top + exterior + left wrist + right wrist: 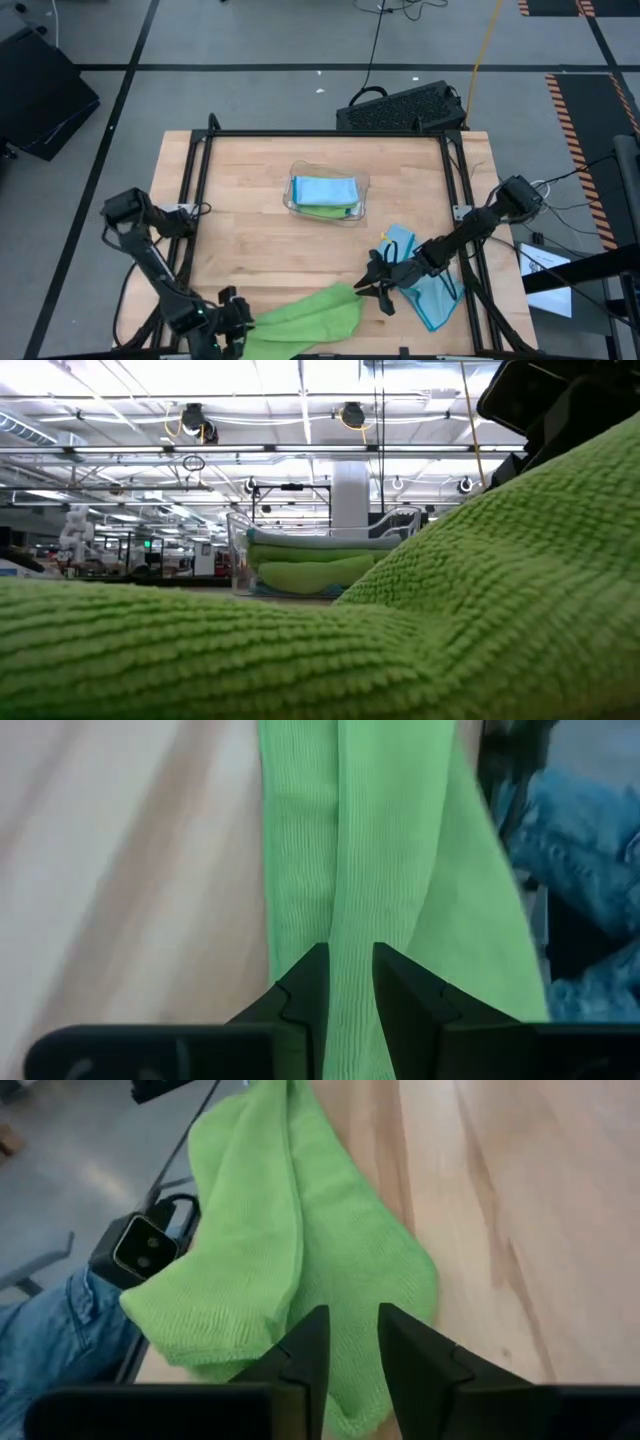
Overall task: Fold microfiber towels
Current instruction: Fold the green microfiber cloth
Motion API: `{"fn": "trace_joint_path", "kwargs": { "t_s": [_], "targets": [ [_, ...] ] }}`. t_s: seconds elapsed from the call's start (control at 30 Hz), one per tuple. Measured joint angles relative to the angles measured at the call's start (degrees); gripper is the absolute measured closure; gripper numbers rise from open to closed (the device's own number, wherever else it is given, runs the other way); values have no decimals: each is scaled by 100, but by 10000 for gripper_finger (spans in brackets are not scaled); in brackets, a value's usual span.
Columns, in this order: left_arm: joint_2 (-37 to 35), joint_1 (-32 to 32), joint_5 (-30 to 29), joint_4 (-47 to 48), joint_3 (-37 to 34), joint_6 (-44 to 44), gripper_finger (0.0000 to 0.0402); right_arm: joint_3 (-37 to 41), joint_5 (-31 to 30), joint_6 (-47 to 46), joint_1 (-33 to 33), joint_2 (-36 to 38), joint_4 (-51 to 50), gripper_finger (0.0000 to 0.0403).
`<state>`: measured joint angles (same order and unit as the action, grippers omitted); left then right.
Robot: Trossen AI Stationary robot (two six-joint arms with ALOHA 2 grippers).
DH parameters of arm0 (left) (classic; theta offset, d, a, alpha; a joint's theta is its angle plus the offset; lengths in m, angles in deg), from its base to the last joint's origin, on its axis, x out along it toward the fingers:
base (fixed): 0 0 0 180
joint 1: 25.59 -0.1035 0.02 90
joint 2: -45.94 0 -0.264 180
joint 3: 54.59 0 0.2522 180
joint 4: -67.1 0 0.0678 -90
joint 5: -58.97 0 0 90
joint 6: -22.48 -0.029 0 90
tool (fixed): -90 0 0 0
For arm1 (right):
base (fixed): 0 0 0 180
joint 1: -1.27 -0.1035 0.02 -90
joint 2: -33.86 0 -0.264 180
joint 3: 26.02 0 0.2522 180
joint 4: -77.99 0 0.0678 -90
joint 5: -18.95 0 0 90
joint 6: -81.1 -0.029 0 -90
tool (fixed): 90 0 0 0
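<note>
My left gripper [348, 982] sits at the near edge of the table [250, 200], its fingers part open above a raised fold of the lime green towel [310, 315]; the ribbed cloth runs straight up between the two dark fingertips, but I read it as not pinching that ridge. Out ahead of it the towel stretches away as a long, rumpled band, with bare wood beside it on one flank and, on the other, a person's blue denim just past the table edge.

My right gripper [350, 1342] is over the opposite end of the same towel, fingers drawn in close above the rounded corner of the cloth. From above, this gripper [378, 285] is just beside the green towel's far tip, and directly behind it a light blue towel [425, 285] lies crumpled against the right frame rail, one corner hanging toward the table's edge.

Farther off, well apart from both grippers, a clear plastic tray [326, 197] stands near the table's middle with a blue cloth folded over a green one inside. Between the tray and the stretched towel the wood is open. In the low view the green towel [300, 650] fills the foreground, rising toward the right gripper's side, with the tray [238, 550] visible beyond.
</note>
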<state>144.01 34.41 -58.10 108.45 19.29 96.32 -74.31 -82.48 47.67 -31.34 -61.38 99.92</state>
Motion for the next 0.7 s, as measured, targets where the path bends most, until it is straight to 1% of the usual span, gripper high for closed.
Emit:
{"fn": "trace_joint_path", "kwargs": {
  "t_s": [0.1, 0.27, 0.33, 0.5, 0.63, 0.7],
  "targets": [
    [270, -109, 177, -93, 2, 68, 321, -56, 117, 269, 43, -136, 244, 329],
    [607, -298, 277, -63, 2, 233, 321, -57, 97, 700, 65, -122, 529, 332],
    [781, -410, 433, -94, 2, 335, 321, -57, 88, 843, 76, -113, 633, 332],
    [1161, -580, 599, -81, 44, 446, 321, -57, -127, 957, 169, -114, 531, 332],
    [1217, -625, 456, 407, 67, 493, 321, -55, -219, 973, 267, -114, 349, 332],
    [1182, -683, 155, 1129, 50, 341, 321, -55, -224, 944, 331, -112, 218, 332]
  ]
}}
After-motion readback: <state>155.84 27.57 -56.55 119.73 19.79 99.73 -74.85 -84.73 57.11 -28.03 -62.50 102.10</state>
